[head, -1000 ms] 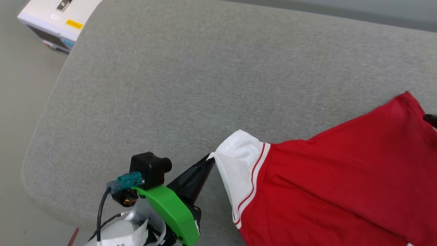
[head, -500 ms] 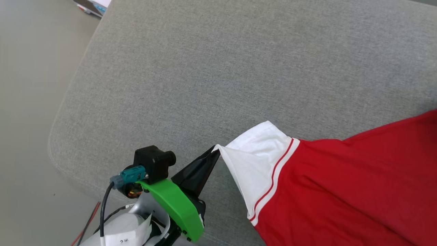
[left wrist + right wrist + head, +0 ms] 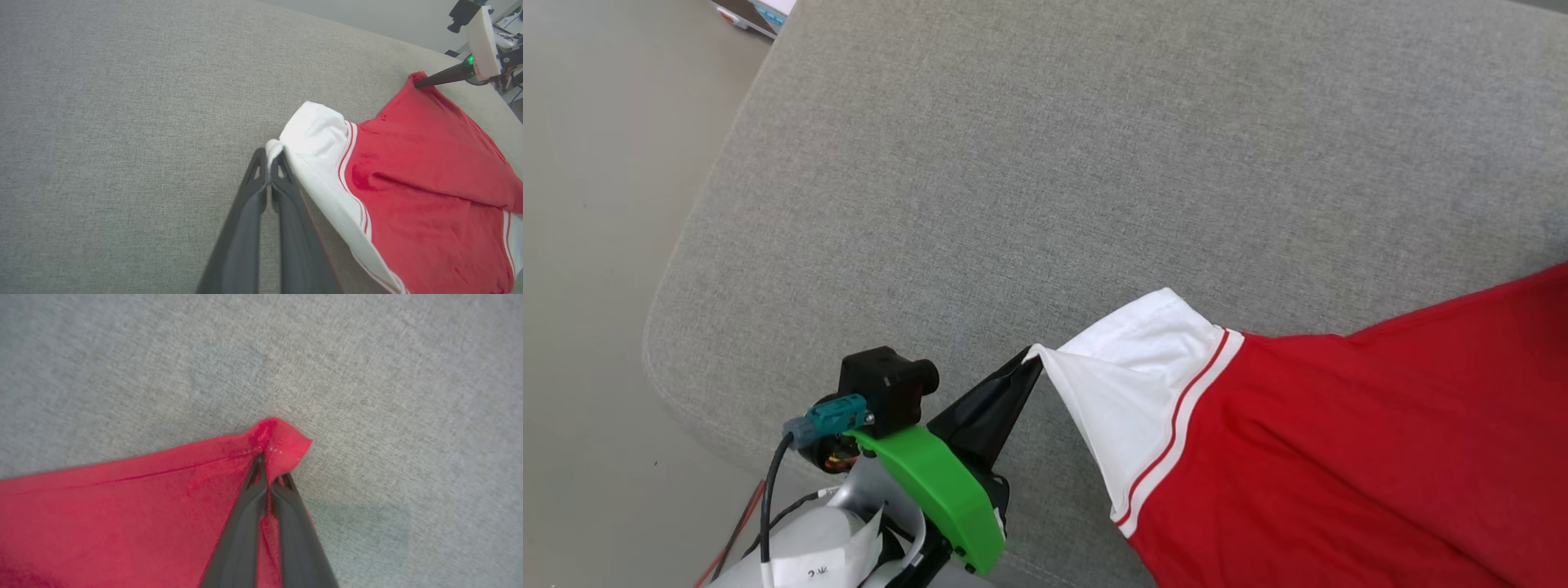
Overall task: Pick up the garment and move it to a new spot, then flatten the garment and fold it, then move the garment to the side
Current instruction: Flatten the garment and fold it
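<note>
The garment (image 3: 1339, 441) is a red jersey with a white sleeve (image 3: 1131, 384) and red-white trim, spread over the grey cushion at the right. My left gripper (image 3: 1031, 361) is shut on the sleeve's outer edge, seen up close in the left wrist view as the left gripper (image 3: 269, 154) pinching the white sleeve (image 3: 314, 130). My right gripper (image 3: 267, 467) is shut on a red hem corner of the garment (image 3: 122, 514). The left wrist view also shows that right gripper (image 3: 417, 84) at the garment's far corner (image 3: 425, 163). No lettering is visible on the garment.
A wide grey fabric cushion (image 3: 1045, 163) carries everything, with a rounded edge at the left (image 3: 658, 327). Beyond that edge lies pale floor (image 3: 588, 245), with part of a white device (image 3: 756, 10) at the top left. Red and black cables hang by my left arm (image 3: 743, 531).
The head camera has swung, shifting the whole picture to the right. My right gripper has shut on the red hem corner. The left gripper keeps its hold on the white sleeve.
</note>
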Robot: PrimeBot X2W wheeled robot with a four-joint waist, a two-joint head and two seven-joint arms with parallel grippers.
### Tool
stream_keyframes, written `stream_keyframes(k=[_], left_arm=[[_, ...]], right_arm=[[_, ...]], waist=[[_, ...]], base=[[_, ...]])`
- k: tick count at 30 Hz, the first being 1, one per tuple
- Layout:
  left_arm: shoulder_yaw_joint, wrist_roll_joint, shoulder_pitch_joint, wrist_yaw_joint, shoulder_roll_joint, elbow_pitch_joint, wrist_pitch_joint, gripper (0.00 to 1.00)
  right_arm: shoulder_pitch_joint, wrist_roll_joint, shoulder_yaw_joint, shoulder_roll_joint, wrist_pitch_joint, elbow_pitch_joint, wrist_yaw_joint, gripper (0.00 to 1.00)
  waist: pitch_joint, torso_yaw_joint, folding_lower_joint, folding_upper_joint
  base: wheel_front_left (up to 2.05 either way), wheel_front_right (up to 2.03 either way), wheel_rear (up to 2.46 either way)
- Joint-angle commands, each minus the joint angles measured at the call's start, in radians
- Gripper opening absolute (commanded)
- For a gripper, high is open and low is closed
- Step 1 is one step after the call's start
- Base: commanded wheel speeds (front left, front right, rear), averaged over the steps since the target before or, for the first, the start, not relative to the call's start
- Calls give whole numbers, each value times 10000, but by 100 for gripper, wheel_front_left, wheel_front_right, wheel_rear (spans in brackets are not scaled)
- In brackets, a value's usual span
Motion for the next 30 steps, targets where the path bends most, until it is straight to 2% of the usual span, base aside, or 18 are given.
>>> stream_keyframes(k=[1,11,19,26,30], left_arm=[[35,44,-219,-10,54,4,-32,0],[182,41,-46,204,444,-107,39,0],[533,12,95,547,1109,-567,250,0],[894,173,-489,780,1681,-1360,791,0],[1277,250,-1058,943,1880,-1687,1003,0]], right_arm=[[453,114,168,120,-156,322,-6,0],[177,484,310,204,-2293,687,-6,0],[104,909,466,135,-3559,708,-6,0],[250,1262,639,-571,-3947,-100,-6,0],[279,1476,453,-767,-4182,-748,-6,0]], waist=[[-129,-61,0,0],[-1196,-651,0,0],[-2341,-1519,0,0],[-2930,-2231,0,0],[-3190,-2638,0,0]], base=[[0,0,0],[0,0,0],[0,0,0],[0,0,0],[0,0,0]])
